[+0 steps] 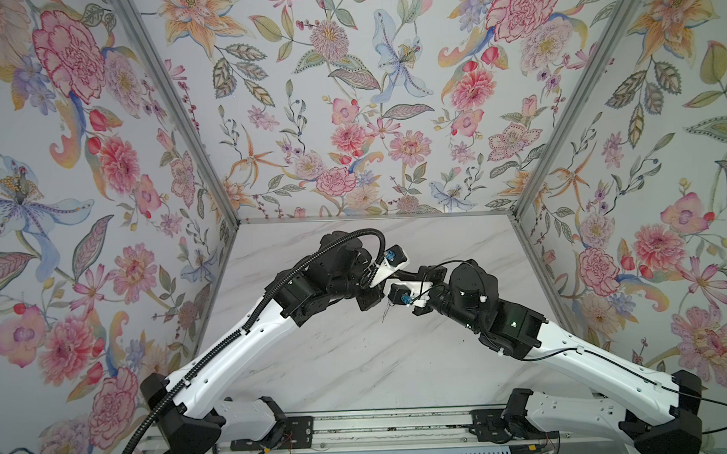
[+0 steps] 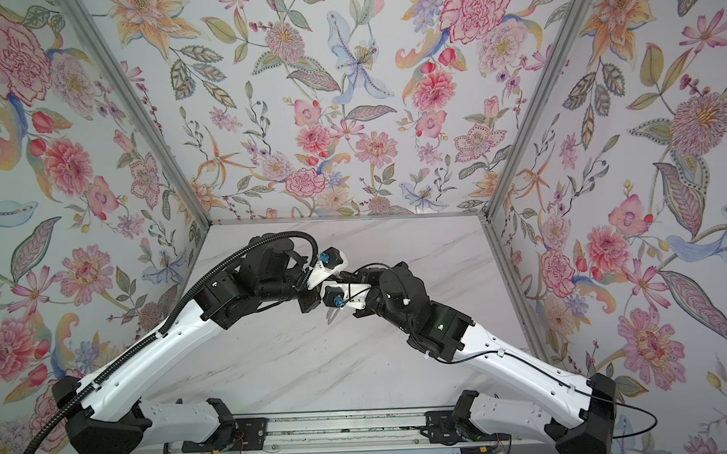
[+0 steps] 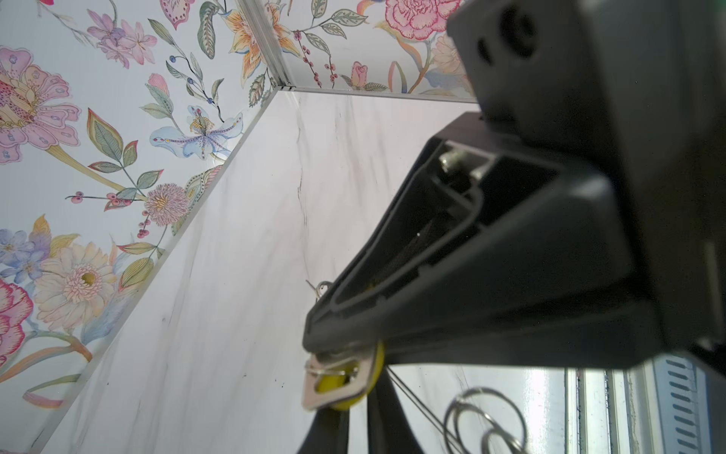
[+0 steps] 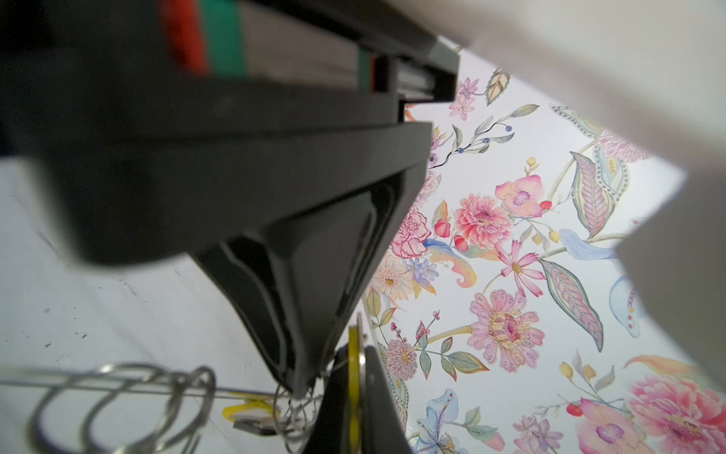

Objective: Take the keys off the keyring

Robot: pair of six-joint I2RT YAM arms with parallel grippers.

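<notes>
**Grip state.** Right gripper (image 3: 314, 350): clenched on a key (image 3: 334, 379). The silver head juts from the tips, and in the right wrist view the yellow tag (image 4: 353, 369) sits edge-on between its fingers. Left gripper (image 4: 302, 387): tips among the thin wire of the keyring (image 4: 118, 395); whether wire is actually pinched cannot be told. The two grippers meet tip to tip above the middle of the table (image 1: 358, 361), and the keyring dangles just beneath them, apparently off the surface.

**Hazards.**
- Drop: if the right grip loosens before the key is off the wire, the key would slide down the keyring or fall to the table.
- Snag: the small ring (image 3: 314, 368) through the key head may catch in the loops. A straight pull could then drag the keyring out of the left gripper, depending on whether its fingers pinch the wire.
- Contact: the fingertips are very close, so a twist risks finger striking finger.

**Count.**
- Grippers: two.
- Keys in view: two — one gripped, a second key (image 4: 247, 412) hanging on the wire.
- Wire loops: at least three — blurred, so the exact number cannot be told.
</notes>
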